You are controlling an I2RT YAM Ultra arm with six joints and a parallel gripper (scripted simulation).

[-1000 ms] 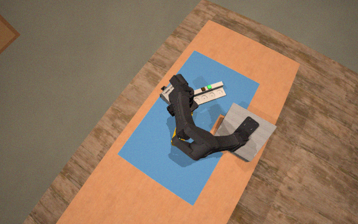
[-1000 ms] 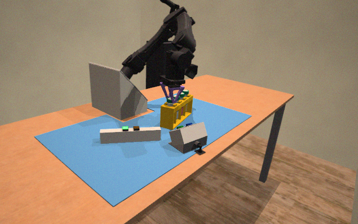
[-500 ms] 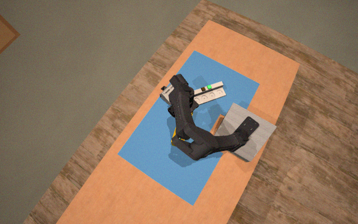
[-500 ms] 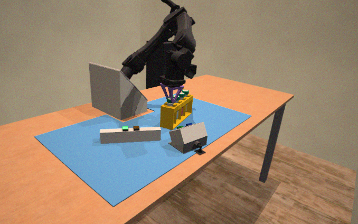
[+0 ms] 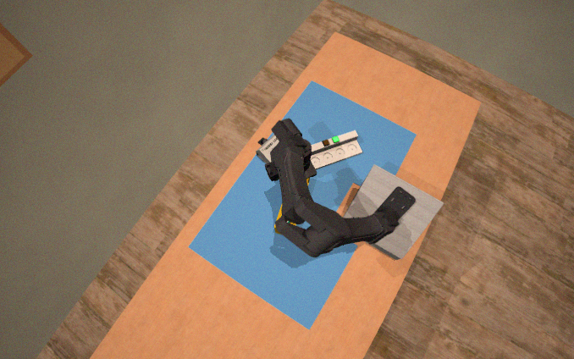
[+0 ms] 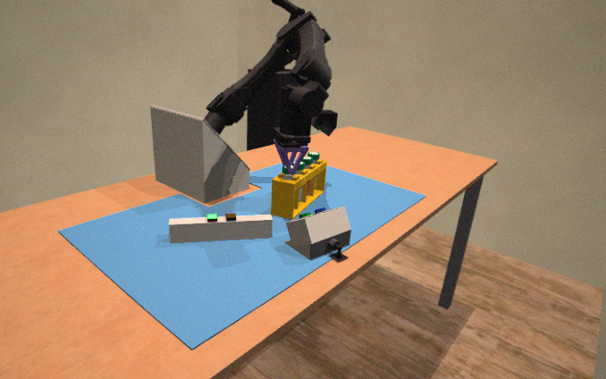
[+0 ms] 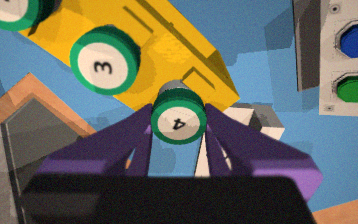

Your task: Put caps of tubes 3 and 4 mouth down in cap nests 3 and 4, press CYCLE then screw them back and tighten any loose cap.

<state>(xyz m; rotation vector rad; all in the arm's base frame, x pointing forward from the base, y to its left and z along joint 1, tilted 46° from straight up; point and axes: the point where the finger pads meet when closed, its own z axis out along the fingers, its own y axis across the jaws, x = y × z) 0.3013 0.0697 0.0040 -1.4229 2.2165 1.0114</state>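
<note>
My gripper (image 7: 178,111) (image 6: 291,166) points straight down over the right end of the yellow decapping station (image 7: 170,47) (image 6: 297,192) (image 5: 278,212). Its purple fingers are shut on the green cap 4 (image 7: 178,122), which sits on top of tube 4. Cap 3 (image 7: 104,60) stands on its tube beside it, untouched. Another green cap (image 7: 15,12) shows at the top left edge of the wrist view. On the cap tray (image 5: 357,147) (image 6: 221,230) the nests look empty. The green lamp (image 5: 335,139) (image 6: 212,216) is lit and the amber lamp (image 5: 326,142) (image 6: 231,216) is dark.
The small key desk (image 6: 319,230) stands in front of the station, with the blue key (image 7: 350,42) and the green key (image 7: 349,90) on it. A grey wedge block (image 6: 192,152) (image 5: 416,212) carries the arm's base. The arm hides most of the station in the top view.
</note>
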